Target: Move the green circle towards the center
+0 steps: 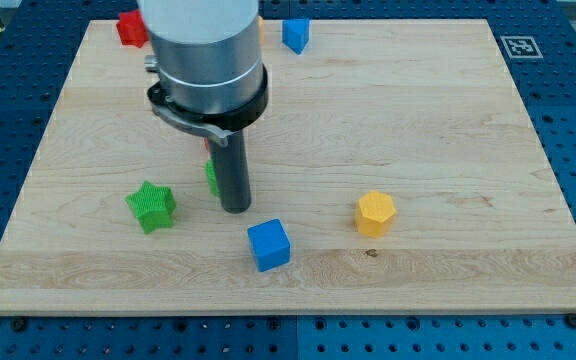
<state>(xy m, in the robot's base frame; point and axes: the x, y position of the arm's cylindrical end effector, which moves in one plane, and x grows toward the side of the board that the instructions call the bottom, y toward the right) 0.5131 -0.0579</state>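
The green circle (211,177) is mostly hidden behind my rod; only a thin green sliver shows at the rod's left side, left of the board's middle. My tip (235,208) rests on the board right against that sliver, on its right and slightly below. A green star (151,206) lies further to the left of the tip.
A blue cube (269,245) sits just below and right of the tip. A yellow hexagon-like block (376,214) lies to the right. A red block (132,27) and a blue block (295,34) sit near the wooden board's top edge (388,22). The arm's grey body hides part of the top left.
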